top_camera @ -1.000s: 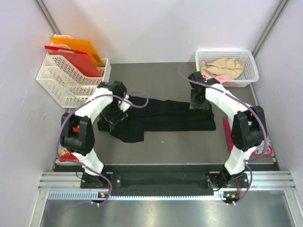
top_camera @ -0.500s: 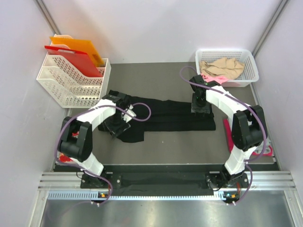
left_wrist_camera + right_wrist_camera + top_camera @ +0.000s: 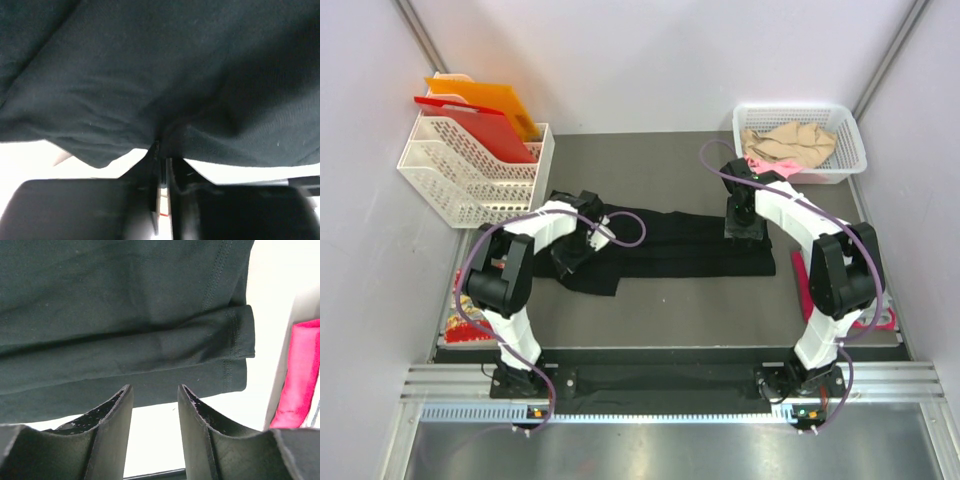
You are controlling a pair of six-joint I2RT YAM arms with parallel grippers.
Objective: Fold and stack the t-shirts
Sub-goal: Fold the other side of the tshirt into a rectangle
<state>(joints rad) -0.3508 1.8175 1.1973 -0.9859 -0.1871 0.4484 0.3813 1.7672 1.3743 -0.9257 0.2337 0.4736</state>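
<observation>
A large black t-shirt (image 3: 690, 245) lies folded into a long band across the middle of the table. My left gripper (image 3: 572, 252) is at its left end, and in the left wrist view its jaws (image 3: 161, 147) are shut on a pinched fold of the black cloth (image 3: 160, 75). My right gripper (image 3: 744, 228) hangs over the shirt's right part. It stands open (image 3: 155, 395) just short of the stitched hem (image 3: 227, 340), with nothing between its fingers. A beige t-shirt (image 3: 790, 142) and a pink one (image 3: 758, 162) lie in the basket.
The white basket (image 3: 850, 150) stands at the back right. A white file rack (image 3: 470, 175) with red and orange folders stands at the back left. A folded pink-red cloth (image 3: 803, 285) lies right of the shirt, and shows as a pink-red edge (image 3: 300, 375) in the right wrist view.
My left gripper has moved onto the shirt's left end and shut on the cloth. My right gripper has shifted slightly and its jaws have narrowed a little.
</observation>
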